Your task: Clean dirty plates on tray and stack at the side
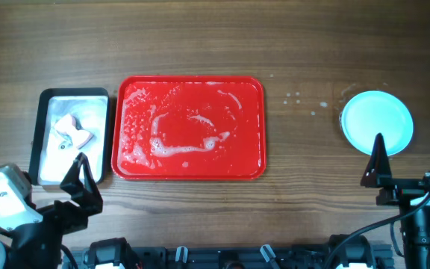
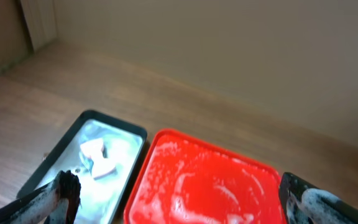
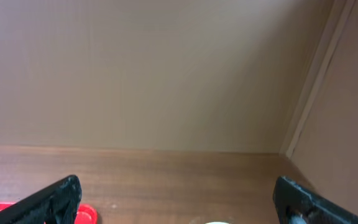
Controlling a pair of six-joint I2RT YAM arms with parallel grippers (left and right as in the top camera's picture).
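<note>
The red tray (image 1: 246, 127) lies at the table's middle, smeared with white foam, with no plate on it. It also shows in the left wrist view (image 2: 166, 155), and its corner shows in the right wrist view (image 3: 86, 215). The pale turquoise plates (image 1: 377, 119) lie as one round pile at the right side; I cannot tell how many. My left gripper (image 1: 80, 178) (image 2: 179, 199) is open and empty, near the front left, below the metal tray. My right gripper (image 1: 378, 158) (image 3: 179, 202) is open and empty, just in front of the plates.
A black-rimmed silvery metal tray (image 1: 73, 93) stands left of the red tray and holds a pinkish-white sponge (image 1: 75, 133), also in the left wrist view (image 2: 98, 158). Water drops (image 1: 298, 98) dot the wood between tray and plates. A wall stands behind the table.
</note>
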